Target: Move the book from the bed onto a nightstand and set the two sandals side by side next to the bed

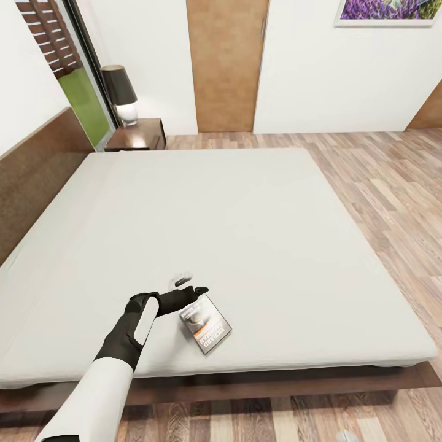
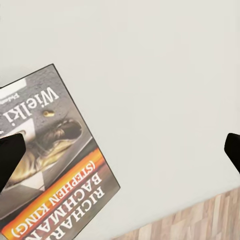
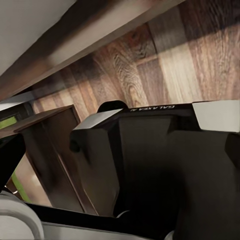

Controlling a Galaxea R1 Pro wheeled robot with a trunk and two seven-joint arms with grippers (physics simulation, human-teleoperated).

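Note:
The book (image 1: 205,324) lies flat near the front edge of the white bed (image 1: 233,221), its orange title band facing me. My left gripper (image 1: 191,286) hovers open just past the book's far corner, with nothing between its fingers. In the left wrist view the book (image 2: 50,165) sits by one dark fingertip (image 2: 10,157) and the other stands far across over bare mattress. My right gripper (image 3: 120,155) is open, hanging low beside the robot's dark body (image 3: 150,165). The nightstand (image 1: 138,136) stands at the bed's far left corner. The sandals are out of view.
A black-shaded lamp (image 1: 120,92) stands on the nightstand. The brown headboard (image 1: 37,172) runs along the left. A wooden door (image 1: 227,64) is in the far wall. Wood floor (image 1: 393,202) spreads right of the bed, and the dark platform frame (image 1: 276,382) juts out in front.

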